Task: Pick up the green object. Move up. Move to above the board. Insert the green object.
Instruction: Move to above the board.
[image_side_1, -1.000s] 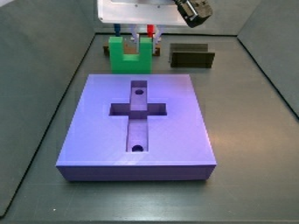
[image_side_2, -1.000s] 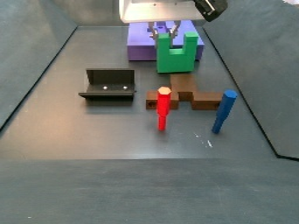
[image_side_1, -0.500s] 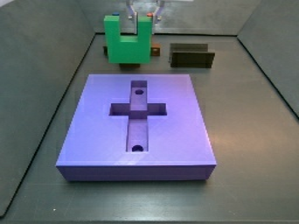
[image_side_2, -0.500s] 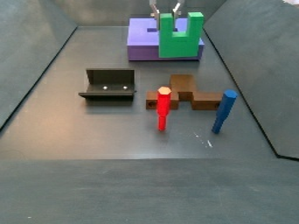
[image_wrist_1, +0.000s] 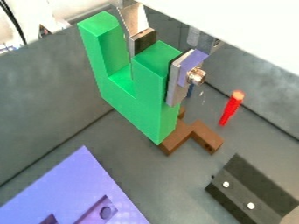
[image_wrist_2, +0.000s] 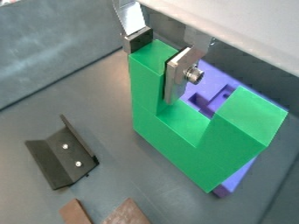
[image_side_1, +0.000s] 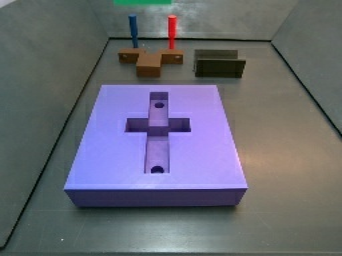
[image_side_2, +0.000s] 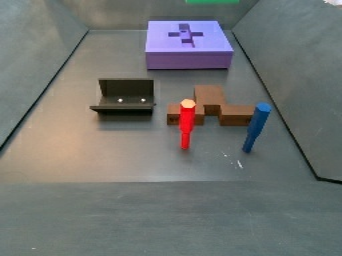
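Observation:
My gripper (image_wrist_1: 160, 54) is shut on one upright prong of the bright green U-shaped object (image_wrist_1: 128, 87), with a silver finger plate on each side of the prong. Both wrist views show this hold (image_wrist_2: 160, 54). The green object (image_wrist_2: 187, 153) hangs high above the floor. In a side view only a green sliver (image_side_1: 144, 2) shows at the top edge, and the gripper itself is out of both side views. The lavender board (image_side_1: 160, 135) with its cross recess lies flat and bare. It also shows in the other side view (image_side_2: 189, 45) and below the green object (image_wrist_2: 228, 92).
A brown block (image_side_2: 214, 108), a red peg (image_side_2: 187, 123) and a blue peg (image_side_2: 254, 128) stand on the floor beyond the board. The dark fixture (image_side_2: 123, 98) stands beside them. Grey walls enclose the floor.
My gripper has risen with the green object in it. It has gone from beside the brown block up out of the top of both side views.

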